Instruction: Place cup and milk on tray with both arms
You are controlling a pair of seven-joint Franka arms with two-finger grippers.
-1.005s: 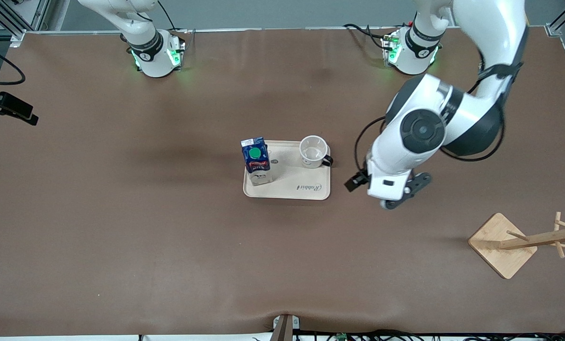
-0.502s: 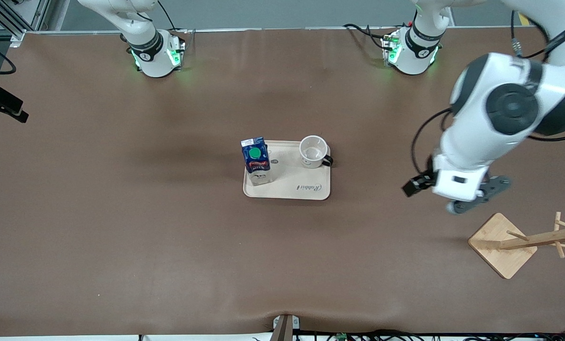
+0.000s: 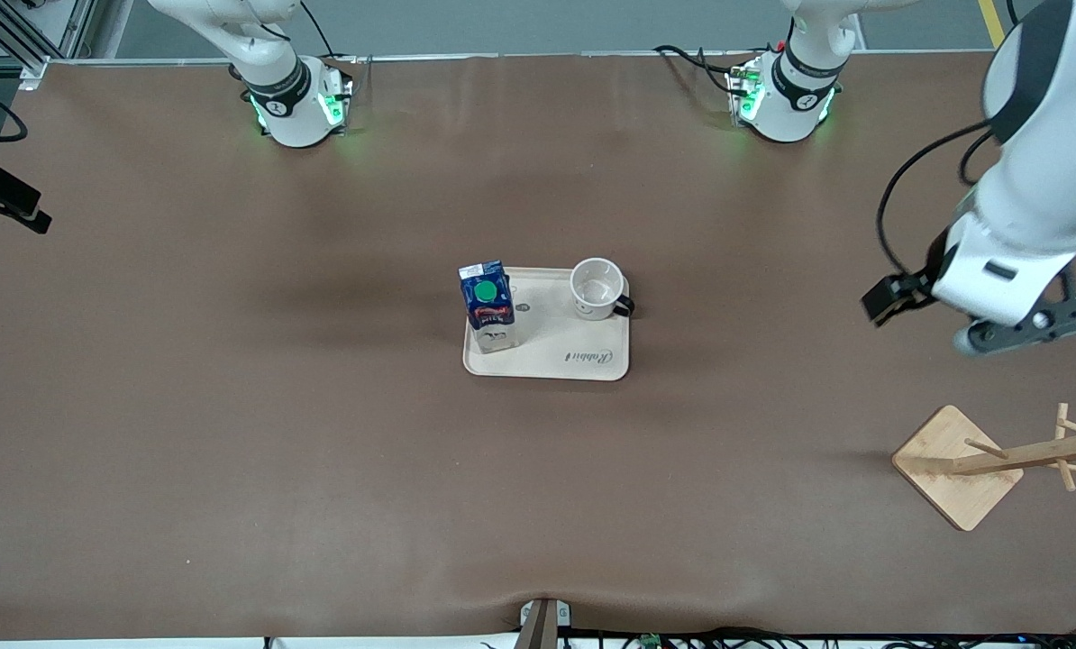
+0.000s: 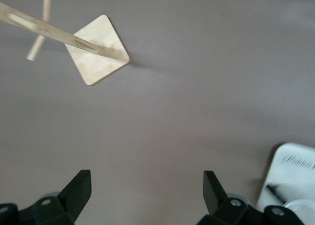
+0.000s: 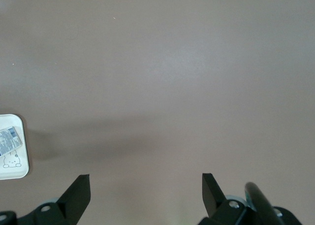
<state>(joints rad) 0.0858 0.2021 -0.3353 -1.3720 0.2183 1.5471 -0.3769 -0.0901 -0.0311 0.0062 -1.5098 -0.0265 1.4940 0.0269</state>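
The cream tray [image 3: 583,361] lies mid-table. The milk [image 3: 487,302] stands upright on its corner toward the right arm's end. The cup [image 3: 597,288] stands upright on the corner toward the left arm's end, handle pointing off the tray. My left gripper [image 4: 147,193] is open and empty, up over bare table toward the left arm's end; its hand [image 3: 993,270] shows in the front view. The tray's edge [image 4: 295,166] and the cup's handle [image 4: 275,190] show in the left wrist view. My right gripper [image 5: 146,195] is open and empty over bare table, with the tray's corner [image 5: 15,173] off to one side.
A wooden rack with pegs stands upright on its square base [image 3: 957,464] near the left arm's end, nearer the front camera than the left hand; it also shows in the left wrist view [image 4: 98,50]. A black part [image 3: 6,203] pokes in at the right arm's end.
The left arm has swung away from the tray toward the left arm's end of the table, its gripper open and empty. Tray, milk and cup have not moved.
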